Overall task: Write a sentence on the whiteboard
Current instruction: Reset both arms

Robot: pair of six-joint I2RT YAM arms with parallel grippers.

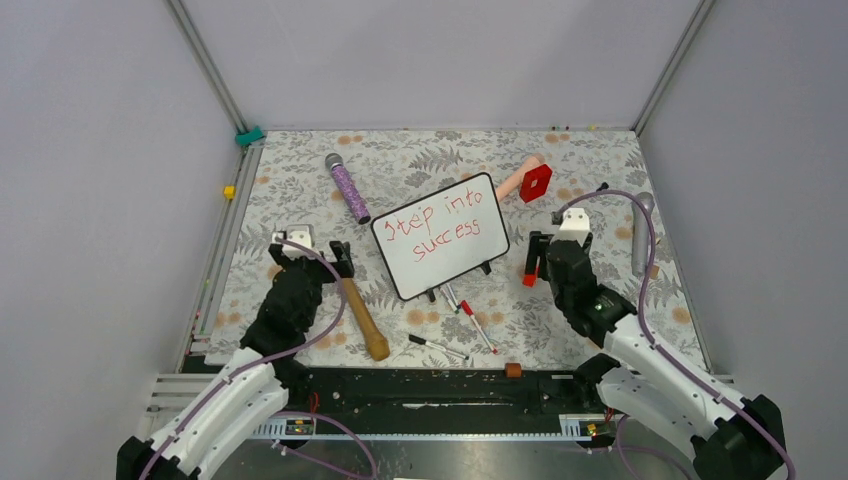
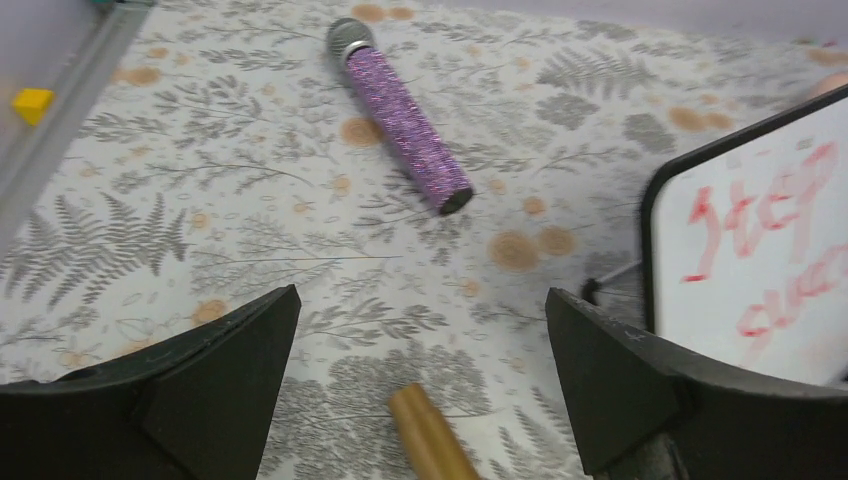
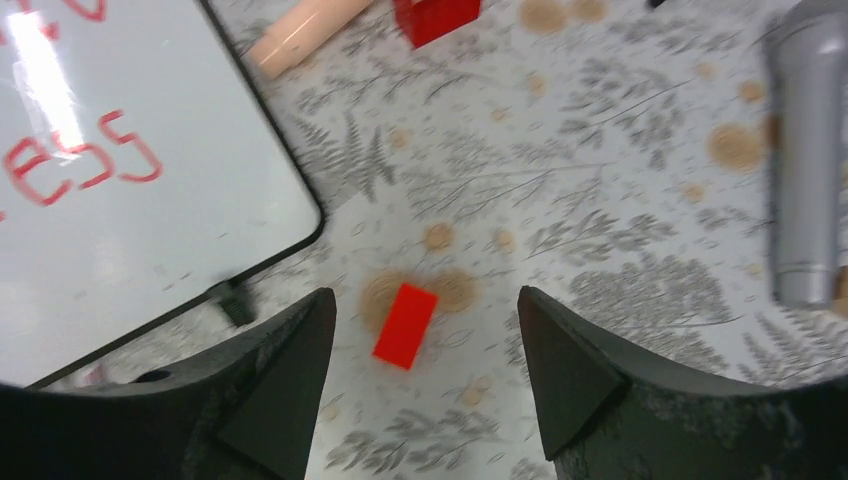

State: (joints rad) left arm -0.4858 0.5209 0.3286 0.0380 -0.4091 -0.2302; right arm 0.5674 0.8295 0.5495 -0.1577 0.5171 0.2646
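Note:
The whiteboard (image 1: 440, 240) lies tilted in the middle of the table. It also shows at the right edge of the left wrist view (image 2: 770, 260) and at the left of the right wrist view (image 3: 150, 200). The sentence (image 1: 435, 228) is in red marker and reads "step into success" in two lines; parts of it show in the wrist views (image 2: 760, 210) (image 3: 80, 160). My left gripper (image 1: 313, 248) (image 2: 420, 293) is open and empty, left of the board. My right gripper (image 1: 555, 240) (image 3: 425, 294) is open and empty, right of the board, above a small red block (image 3: 404, 325).
A wooden handle (image 1: 362, 318) (image 2: 430, 435) lies under my left gripper. A purple microphone (image 1: 348, 188), a peach cylinder (image 1: 518, 178), a red block (image 1: 536, 183) and a grey microphone (image 1: 642, 232) lie around the board. A red marker (image 1: 478, 325) and a black marker (image 1: 437, 346) lie in front of it.

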